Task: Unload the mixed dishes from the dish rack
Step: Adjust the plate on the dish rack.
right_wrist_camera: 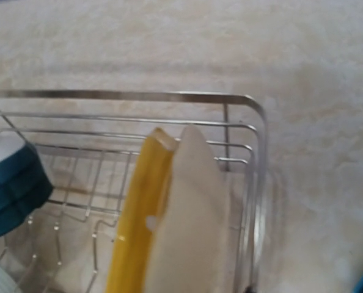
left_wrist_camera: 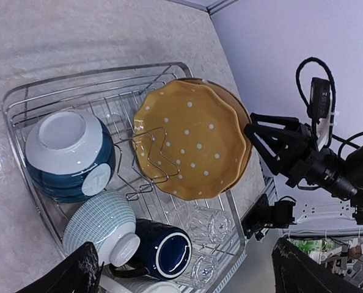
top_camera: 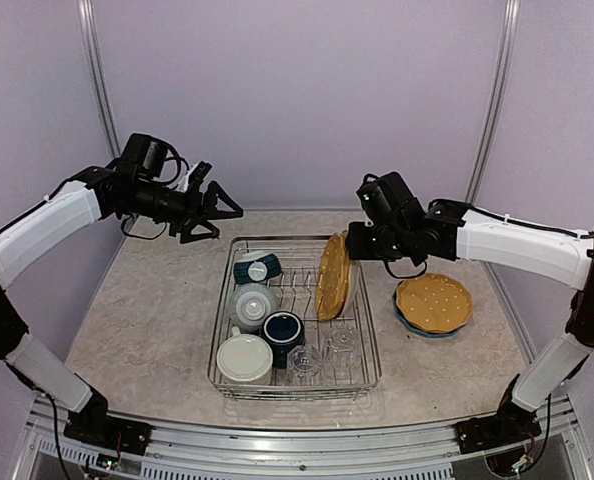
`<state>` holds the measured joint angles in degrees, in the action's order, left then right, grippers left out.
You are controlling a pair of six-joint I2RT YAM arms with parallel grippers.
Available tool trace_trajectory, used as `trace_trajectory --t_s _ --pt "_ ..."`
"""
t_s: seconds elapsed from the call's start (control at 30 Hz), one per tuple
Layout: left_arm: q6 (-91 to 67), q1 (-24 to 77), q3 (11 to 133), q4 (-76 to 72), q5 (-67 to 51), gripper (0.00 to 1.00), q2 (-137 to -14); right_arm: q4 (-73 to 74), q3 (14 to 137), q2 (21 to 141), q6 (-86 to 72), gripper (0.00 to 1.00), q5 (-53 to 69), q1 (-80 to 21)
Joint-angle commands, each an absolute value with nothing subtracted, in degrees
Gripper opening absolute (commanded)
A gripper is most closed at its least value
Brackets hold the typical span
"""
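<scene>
Though near plate (top_camera: 332, 277), right jaws obscured

Quick tally: one dish rack (right_wrist_camera: 108, 94). Four plates: dotted plate (left_wrist_camera: 187, 143) and rear plate (left_wrist_camera: 241, 131) in the rack, plus yellow plate (top_camera: 434, 302) on blue plate (top_camera: 417, 330) by the table's right edge. Two bowls: blue bowl (left_wrist_camera: 68, 155), teal bowl (left_wrist_camera: 99, 226). Two mugs: navy mug (left_wrist_camera: 166, 250), cream mug (top_camera: 244, 358). Two tumblers: front glass (top_camera: 304, 362), right glass (top_camera: 342, 342).

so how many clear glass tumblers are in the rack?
2. Both sit in the dish rack's near-right corner: one tumbler beside the navy mug, the other tumbler right of it, nearer the standing yellow dotted plate. Others could be hidden behind dishes.
</scene>
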<state>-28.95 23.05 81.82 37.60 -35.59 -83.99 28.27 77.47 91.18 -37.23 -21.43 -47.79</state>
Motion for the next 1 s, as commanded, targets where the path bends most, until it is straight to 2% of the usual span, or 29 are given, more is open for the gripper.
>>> trace_trajectory --t_s 0.0,0.1,0.27,0.3,0.4,0.6,0.8,0.97 --pt "-32.5 28.5 85.7 36.8 -38.4 0.92 -89.6 23.2 74.9 89.8 -35.6 0.34 -19.1 -46.8" --pt "-35.1 32.8 88.2 36.1 -36.2 0.90 -92.1 20.6 72.9 88.7 -35.1 0.24 -17.4 -46.5" --pt "-41.0 38.2 91.4 30.2 -35.6 0.84 -97.5 16.2 69.1 85.3 -35.3 0.14 -15.7 -45.8" --pt "-42.0 38.9 92.0 28.9 -35.6 0.83 -98.7 16.0 69.0 84.8 -35.0 0.16 -15.4 -45.7" --pt "-44.9 40.4 94.5 25.8 -36.3 0.74 -102.6 16.0 69.0 82.5 -33.6 0.43 -14.1 -45.6" --pt "-51.2 41.5 100.1 21.2 -40.8 0.53 -110.3 17.1 64.9 72.8 -32.5 0.56 -18.6 -45.6" --pt "-54.9 42.3 104.2 19.4 -42.3 0.43 -116.1 14.3 56.8 61.1 -32.9 0.63 -22.4 -45.2" --pt "-56.1 42.8 106.4 19.6 -42.6 0.37 -119.3 15.1 54.4 56.0 -32.8 0.66 -24.4 -45.1"
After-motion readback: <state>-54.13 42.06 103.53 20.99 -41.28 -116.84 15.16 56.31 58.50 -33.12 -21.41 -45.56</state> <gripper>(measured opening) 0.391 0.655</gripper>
